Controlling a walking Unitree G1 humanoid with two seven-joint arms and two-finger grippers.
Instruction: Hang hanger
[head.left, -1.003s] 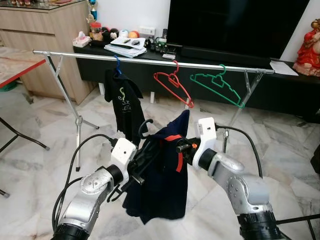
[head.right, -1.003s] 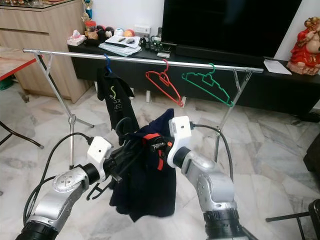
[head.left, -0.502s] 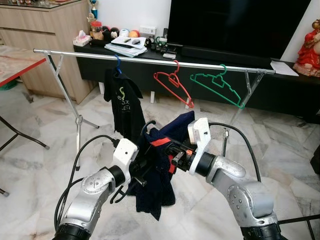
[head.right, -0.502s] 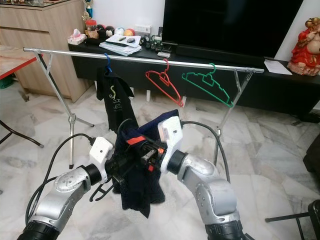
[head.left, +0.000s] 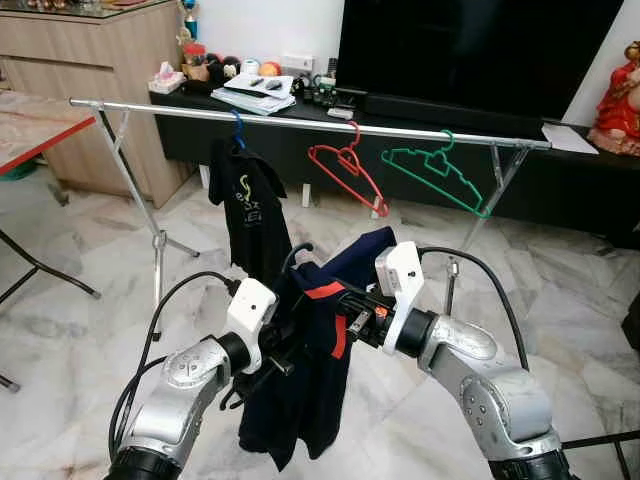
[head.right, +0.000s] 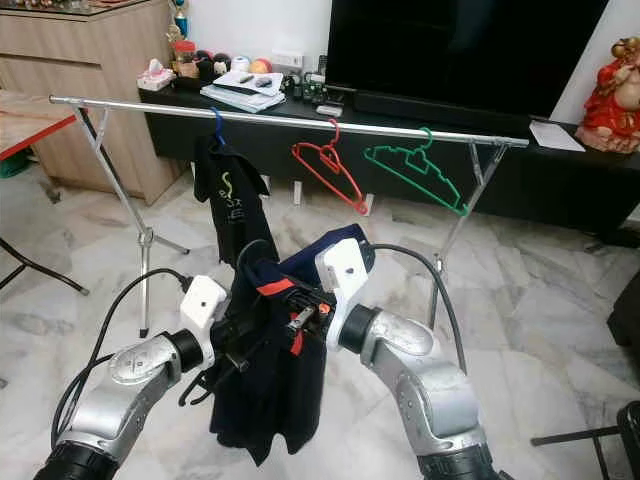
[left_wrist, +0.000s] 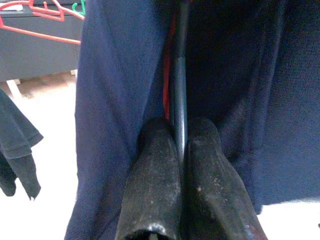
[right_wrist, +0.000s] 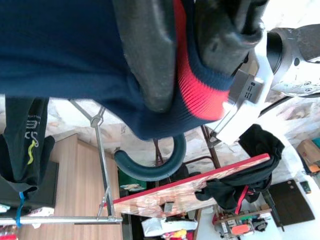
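A navy shirt (head.left: 300, 390) with a red collar (right_wrist: 200, 95) hangs on a dark hanger between my two arms, low in front of me. Its hook (head.left: 292, 255) pokes up above the cloth. My left gripper (left_wrist: 181, 135) is shut on the hanger's dark bar (left_wrist: 179, 75), under the shirt. My right gripper (head.left: 347, 305) is shut on the red collar from the right side. Beyond them a silver clothes rail (head.left: 180, 110) spans the room. It carries a black shirt (head.left: 245, 205) on a blue hanger, a bare red hanger (head.left: 350, 170) and a bare green hanger (head.left: 440, 175).
Behind the rail stand a black TV (head.left: 470, 50) and a low console (head.left: 560, 185) with clutter on top. A wooden cabinet (head.left: 80, 90) and a red-edged table (head.left: 35, 125) are at the left. A red statue (head.left: 618, 85) is at the right. The floor is marble.
My right gripper has moved left, closer to the left gripper, keeping the collar. The shirt was bunched up half a second ago and now hangs longer again.
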